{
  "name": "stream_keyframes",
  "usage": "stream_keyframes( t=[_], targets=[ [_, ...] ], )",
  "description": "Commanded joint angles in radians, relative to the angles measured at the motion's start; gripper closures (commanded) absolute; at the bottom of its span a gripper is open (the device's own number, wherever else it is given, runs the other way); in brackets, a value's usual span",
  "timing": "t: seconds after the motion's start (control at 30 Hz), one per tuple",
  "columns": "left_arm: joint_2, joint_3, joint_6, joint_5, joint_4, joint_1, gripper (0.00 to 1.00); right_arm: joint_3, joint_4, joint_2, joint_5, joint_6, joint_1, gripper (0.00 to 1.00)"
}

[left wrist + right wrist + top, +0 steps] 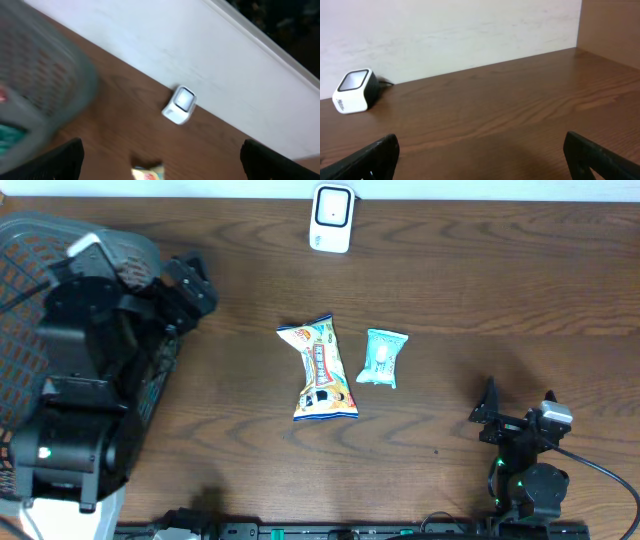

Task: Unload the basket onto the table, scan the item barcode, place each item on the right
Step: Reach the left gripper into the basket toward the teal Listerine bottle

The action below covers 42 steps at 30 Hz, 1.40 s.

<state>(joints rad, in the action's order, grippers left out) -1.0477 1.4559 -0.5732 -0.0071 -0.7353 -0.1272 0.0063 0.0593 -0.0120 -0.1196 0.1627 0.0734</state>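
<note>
A yellow snack bag (320,370) lies at the table's middle, with a small teal packet (382,357) just to its right. The white barcode scanner (331,218) stands at the far edge. My left gripper (196,284) hovers open at the left, beside the basket and well apart from both items. In the left wrist view the scanner (180,105) sits ahead and the top of the snack bag (148,173) shows between the spread fingers of the left gripper (162,157). My right gripper (518,404) rests open near the front right. Nothing lies between the fingers of the right gripper (480,152), and the scanner (355,91) is far to its left.
A grey mesh basket (30,250) stands at the left edge under the left arm, blurred in the left wrist view as the basket (40,85). A pale wall (450,30) runs behind the table's far edge.
</note>
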Motion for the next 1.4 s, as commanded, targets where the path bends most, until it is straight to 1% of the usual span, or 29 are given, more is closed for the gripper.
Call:
stream_keyframes(
  t=[0.0,0.1,0.17,0.33,0.43,0.53,0.63,0.77,0.87,0.93,1.03,1.07,1.37],
  targets=[
    [0.004,0.061,0.05,-0.067,-0.051,0.097,0.02,-0.001,0.004,0.003,0.002,-0.014,0.0,0.01],
    [0.004,0.08,0.05,-0.155,-0.098,0.2,0.02,-0.001,0.004,0.003,0.002,-0.014,0.0,0.01],
    [0.001,0.08,0.047,-0.176,-0.122,0.276,0.02,-0.001,0.004,0.003,0.002,-0.014,0.0,0.01],
    [-0.064,0.08,-0.055,-0.177,-0.233,0.472,0.02,-0.001,0.004,0.003,0.002,-0.014,0.0,0.01],
    [-0.145,0.08,-0.125,-0.137,-0.312,0.558,0.02,-0.001,0.004,0.003,0.002,-0.014,0.0,0.01],
    [-0.243,0.08,-0.119,-0.039,-0.356,0.604,0.02,-0.001,0.004,0.003,0.002,-0.014,0.0,0.01],
    [-0.343,0.08,-0.111,-0.01,-0.391,0.612,0.02,-0.001,0.004,0.003,0.002,-0.014,0.0,0.01],
    [-0.44,0.059,-0.061,0.0,-0.403,0.612,0.02,-0.001,0.004,0.003,0.002,-0.014,0.0,0.01],
    [-0.491,0.033,-0.003,0.0,-0.389,0.612,0.02,-0.001,0.004,0.003,0.002,-0.014,0.0,0.01],
    [-0.526,0.021,0.079,0.029,-0.375,0.612,0.02,-0.001,0.004,0.003,0.002,-0.014,0.0,0.01],
    [-0.578,0.01,0.264,0.157,-0.347,0.612,0.02,-0.001,0.004,0.003,0.002,-0.014,0.0,0.01],
    [-0.596,0.007,0.299,0.183,-0.343,0.612,0.02,-0.001,0.004,0.003,0.002,-0.014,0.0,0.01],
    [-0.746,-0.035,0.307,0.183,-0.289,0.612,0.02,-0.001,0.004,0.003,0.002,-0.014,0.0,0.01]
  ],
)
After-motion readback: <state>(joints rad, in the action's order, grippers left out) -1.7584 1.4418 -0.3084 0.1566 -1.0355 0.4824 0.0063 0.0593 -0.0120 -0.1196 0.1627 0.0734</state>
